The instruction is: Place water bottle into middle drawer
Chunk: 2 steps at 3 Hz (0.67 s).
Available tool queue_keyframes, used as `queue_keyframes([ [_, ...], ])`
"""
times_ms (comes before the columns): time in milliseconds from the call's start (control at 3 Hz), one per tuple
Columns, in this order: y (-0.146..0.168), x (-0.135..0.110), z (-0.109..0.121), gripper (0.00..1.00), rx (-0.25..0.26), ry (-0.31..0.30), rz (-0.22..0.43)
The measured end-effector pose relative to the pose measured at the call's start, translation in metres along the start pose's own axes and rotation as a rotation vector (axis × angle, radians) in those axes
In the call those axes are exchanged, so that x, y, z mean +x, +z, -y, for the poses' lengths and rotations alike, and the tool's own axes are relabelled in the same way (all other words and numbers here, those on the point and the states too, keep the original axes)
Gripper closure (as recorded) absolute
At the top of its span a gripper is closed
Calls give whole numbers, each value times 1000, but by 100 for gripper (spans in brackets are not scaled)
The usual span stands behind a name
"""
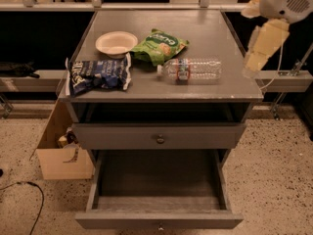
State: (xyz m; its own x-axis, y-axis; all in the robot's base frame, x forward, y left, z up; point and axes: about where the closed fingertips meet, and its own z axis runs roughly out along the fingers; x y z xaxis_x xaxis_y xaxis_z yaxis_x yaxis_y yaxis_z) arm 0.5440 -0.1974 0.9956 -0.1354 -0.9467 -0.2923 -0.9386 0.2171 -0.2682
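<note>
The gripper (255, 58) is seen at the upper right of the camera view, held in the air just past the right edge of the cabinet top (205, 28) and touching nothing; whether it is parted or closed up cannot be told. Its pale tip is pointed down and to the left, towards the cabinet.

To the gripper's left, near but clearly apart from it, the water bottle (193, 69) is laid on its side on the cabinet top, with its white cap turned away from the gripper and its red-and-green band nearer the cap end. Just beyond the bottle's cap end, farther from the gripper, a green snack bag (159, 45) is laid flat. Farther left again a white paper bowl (116, 43) is set, and in front of it a dark blue chip bag (99, 74) is spread at the corner farthest from the gripper.

Well below the gripper and to its left, the middle drawer (159, 219) is pulled fully out, so that its grey bottom is exposed. Between it and the cabinet top, the upper drawer (122, 136) is pushed in. A cardboard box (61, 155) is placed on the speckled floor on the cabinet's far side from the gripper.
</note>
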Motion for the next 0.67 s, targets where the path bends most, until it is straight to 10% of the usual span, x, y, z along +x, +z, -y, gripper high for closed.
queue_keyframes([
  [667,35,-64,61,0,-33,-143,284],
])
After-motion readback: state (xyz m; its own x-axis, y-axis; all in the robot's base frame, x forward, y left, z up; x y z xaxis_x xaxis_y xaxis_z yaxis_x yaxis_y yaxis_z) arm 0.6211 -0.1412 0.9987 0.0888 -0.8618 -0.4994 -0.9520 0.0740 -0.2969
